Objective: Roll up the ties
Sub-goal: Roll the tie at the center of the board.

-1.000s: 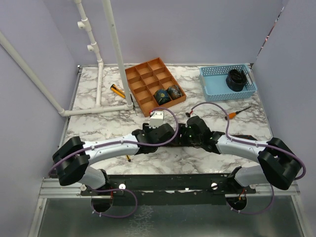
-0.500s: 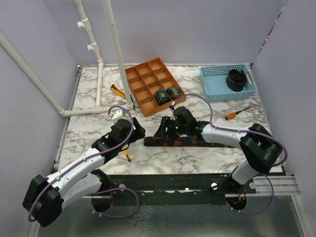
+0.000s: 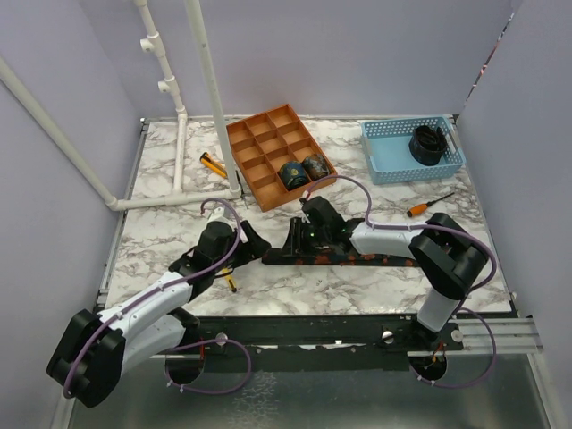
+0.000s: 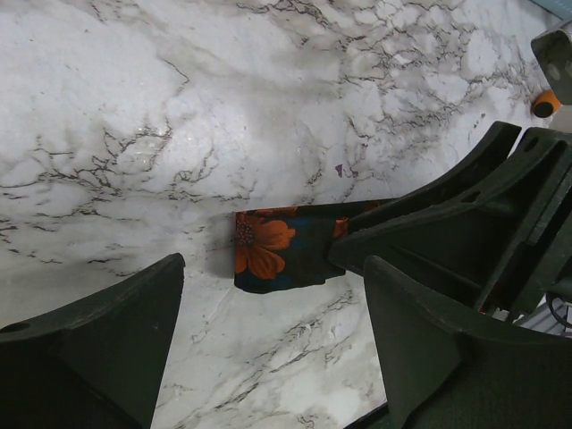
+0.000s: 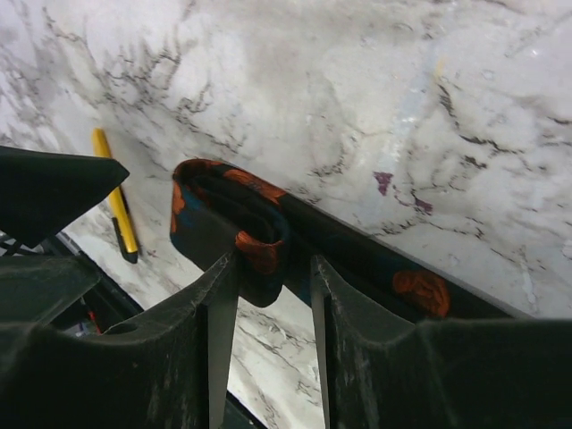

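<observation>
Top external: right gripper [image 3: 289,246] pinches tie [image 3: 357,259], shifted leftward; left gripper [image 3: 256,247] gapes nearer.

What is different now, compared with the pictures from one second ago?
The left gripper drew back leftward off the tie, then edged toward its end. The right gripper slid left along it. The wooden tray, blue basket and screwdriver stayed put.

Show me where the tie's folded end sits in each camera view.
Top external: tie end at the strip's left tip, mid-table.
Left wrist: tie end at frame centre, orange flower up.
Right wrist: tie end left of centre, between the fingers of the right gripper.
Shared landmark: purple speck on the marble beside it, in both wrist views.
</observation>
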`<state>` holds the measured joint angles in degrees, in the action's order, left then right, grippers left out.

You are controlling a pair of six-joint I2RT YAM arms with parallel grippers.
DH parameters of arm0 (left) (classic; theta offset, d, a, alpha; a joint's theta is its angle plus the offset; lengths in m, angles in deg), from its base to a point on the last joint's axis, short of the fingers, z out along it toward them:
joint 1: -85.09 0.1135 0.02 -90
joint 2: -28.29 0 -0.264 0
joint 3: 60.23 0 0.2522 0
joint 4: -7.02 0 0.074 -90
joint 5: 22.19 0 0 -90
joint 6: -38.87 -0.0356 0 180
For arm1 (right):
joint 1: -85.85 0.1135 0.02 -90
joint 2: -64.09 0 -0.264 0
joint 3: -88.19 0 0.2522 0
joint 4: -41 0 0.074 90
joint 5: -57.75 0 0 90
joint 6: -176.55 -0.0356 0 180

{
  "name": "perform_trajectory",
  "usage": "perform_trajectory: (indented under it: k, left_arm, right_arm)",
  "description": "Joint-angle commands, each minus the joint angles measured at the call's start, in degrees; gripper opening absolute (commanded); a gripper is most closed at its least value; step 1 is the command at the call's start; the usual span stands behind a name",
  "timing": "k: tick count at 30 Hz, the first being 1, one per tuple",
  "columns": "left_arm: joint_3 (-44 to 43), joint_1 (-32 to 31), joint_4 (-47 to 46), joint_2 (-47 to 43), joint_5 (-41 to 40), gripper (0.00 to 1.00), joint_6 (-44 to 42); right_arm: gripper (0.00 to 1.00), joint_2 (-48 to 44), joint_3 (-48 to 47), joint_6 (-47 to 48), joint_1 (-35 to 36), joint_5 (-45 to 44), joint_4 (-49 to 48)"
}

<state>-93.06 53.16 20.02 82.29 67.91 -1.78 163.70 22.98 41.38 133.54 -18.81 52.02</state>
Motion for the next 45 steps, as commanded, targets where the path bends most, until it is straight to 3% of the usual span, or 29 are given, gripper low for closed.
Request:
perform_trajectory:
  k: [1,17,24,30,35,38,43,45]
  left_arm:
    - [1.45,0.46,-4.93,1.96,4.87,0.82,0.31]
    - [1.27,0.46,-13.98,12.40,12.90,0.78,-0.06]
    - [0.12,0.41,-15.61,16.90,15.31,0.70,-0.10]
    - [-0.80,0.51,-17.43,19.60,18.00,0.53,0.04]
    - [-0.23,0.46,-19.20,21.28,19.41,0.46,0.61]
    - [-0.27,0.46,-20.04,21.64,19.76,0.33,0.84]
    - [-0.12,0.46,-19.51,19.83,18.53,0.01,0.28]
    - [-0.93,0.46,-16.30,18.38,16.30,0.00,-0.83]
  right_arm:
    - [0.39,0.72,2.57,-0.49,0.31,-3.05,2.04]
    - [0.31,-0.35,11.11,-0.85,-1.00,-2.79,-4.04]
    - [0.27,-0.08,14.05,-0.08,-1.49,-1.92,-7.25]
    - [0.26,0.39,14.93,0.36,-1.55,-1.59,-8.69]
    - [0.26,0.41,15.18,0.36,-1.56,-1.23,-9.59]
    - [0.25,0.11,15.32,0.34,-1.59,-1.07,-9.67]
    - [0.27,-2.18,15.23,0.19,-1.55,-0.89,-8.85]
    - [0.32,-3.89,14.87,0.17,-1.57,-1.39,-7.46]
